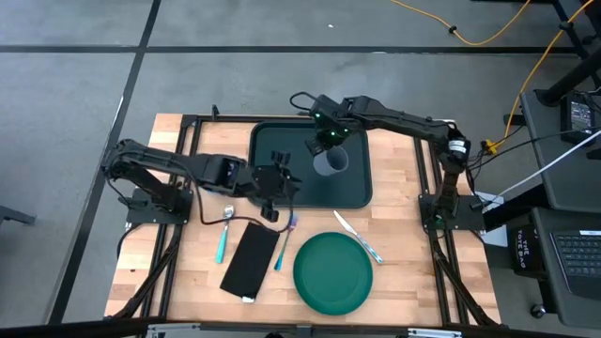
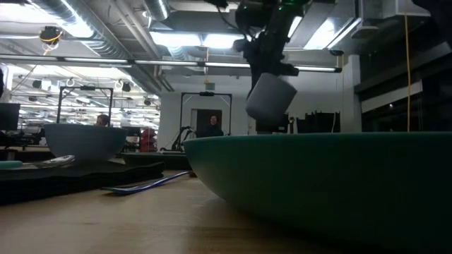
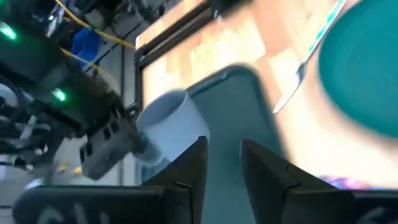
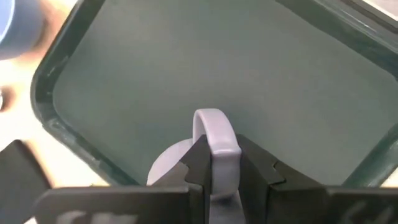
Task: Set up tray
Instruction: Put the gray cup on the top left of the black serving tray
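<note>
My right gripper (image 4: 222,163) pinches the handle of a pale grey mug (image 1: 331,161), one finger on each side of the loop, and holds it above the tray (image 1: 272,139). In the low view the mug (image 2: 270,97) hangs tilted in the air, clear of any surface. My left gripper (image 3: 222,163) sits at the tray's near left edge, over its dark floor, with its fingers apart and a gap between them; I see nothing between them. From its wrist camera the mug (image 3: 169,124) shows ahead, carried by the other arm.

The tray is the large dark green rectangle with a raised rim at the middle of the bench (image 1: 394,272), toward its far side. In front of it, on the bare wood, lies a round green plate (image 1: 331,271). Left of the plate rests a flat black rectangle (image 1: 249,260), lying at a slant. A spoon with a teal handle (image 1: 223,235) lies left of that, a fork (image 1: 285,244) lies between the black rectangle and the plate, and a knife (image 1: 355,235) lies at the plate's upper right edge.
</note>
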You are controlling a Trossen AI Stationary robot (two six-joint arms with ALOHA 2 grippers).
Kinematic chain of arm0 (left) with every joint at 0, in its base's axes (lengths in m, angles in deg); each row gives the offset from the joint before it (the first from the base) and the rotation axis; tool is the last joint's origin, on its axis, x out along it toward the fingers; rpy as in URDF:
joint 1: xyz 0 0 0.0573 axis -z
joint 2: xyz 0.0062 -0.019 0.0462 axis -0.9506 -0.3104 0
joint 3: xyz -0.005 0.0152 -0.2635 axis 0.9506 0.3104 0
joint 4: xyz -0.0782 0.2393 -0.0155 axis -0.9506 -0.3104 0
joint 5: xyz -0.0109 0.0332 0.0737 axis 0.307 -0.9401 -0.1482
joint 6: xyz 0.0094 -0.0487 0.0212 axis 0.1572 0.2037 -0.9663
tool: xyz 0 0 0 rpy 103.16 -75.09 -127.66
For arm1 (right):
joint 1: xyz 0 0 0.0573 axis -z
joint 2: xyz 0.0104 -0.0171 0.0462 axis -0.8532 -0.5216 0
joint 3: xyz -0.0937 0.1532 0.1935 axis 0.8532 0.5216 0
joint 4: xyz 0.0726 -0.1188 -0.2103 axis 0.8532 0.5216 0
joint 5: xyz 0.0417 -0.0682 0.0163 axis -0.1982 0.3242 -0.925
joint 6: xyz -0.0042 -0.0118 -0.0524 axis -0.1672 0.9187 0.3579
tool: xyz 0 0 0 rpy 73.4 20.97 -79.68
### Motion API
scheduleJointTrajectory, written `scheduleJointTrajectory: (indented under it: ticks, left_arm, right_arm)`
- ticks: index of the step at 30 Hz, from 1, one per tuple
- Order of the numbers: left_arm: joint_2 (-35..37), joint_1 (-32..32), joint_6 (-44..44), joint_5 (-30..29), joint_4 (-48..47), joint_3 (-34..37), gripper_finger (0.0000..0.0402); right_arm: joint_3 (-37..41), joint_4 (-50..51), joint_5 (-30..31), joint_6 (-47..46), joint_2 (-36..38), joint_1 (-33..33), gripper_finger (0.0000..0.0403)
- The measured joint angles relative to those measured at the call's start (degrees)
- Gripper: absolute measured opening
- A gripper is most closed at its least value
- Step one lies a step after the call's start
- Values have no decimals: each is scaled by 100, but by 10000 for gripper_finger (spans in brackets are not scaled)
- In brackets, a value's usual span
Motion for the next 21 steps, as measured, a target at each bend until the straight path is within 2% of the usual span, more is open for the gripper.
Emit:
scheduleJointTrajectory:
  ticks: [2,5,10,14,18,21]
  left_arm:
    - [209,-6,71,391,200,223,72]
    - [583,-39,19,817,945,957,51]
    - [1370,-239,-39,833,2800,2637,20]
    - [1823,-461,-94,1017,4267,3826,3]
    - [2017,-672,-78,1348,5354,4640,3]
    - [2033,-774,-30,1391,5766,4926,3]
  right_arm:
    - [0,-143,0,19,-98,0,55]
    - [0,-206,-4,211,-192,0,55]
    - [4,-213,-22,393,-293,69,55]
    - [4,-356,221,476,-353,198,55]
    - [4,-445,114,485,-501,403,55]
    - [4,-444,39,469,-654,540,55]
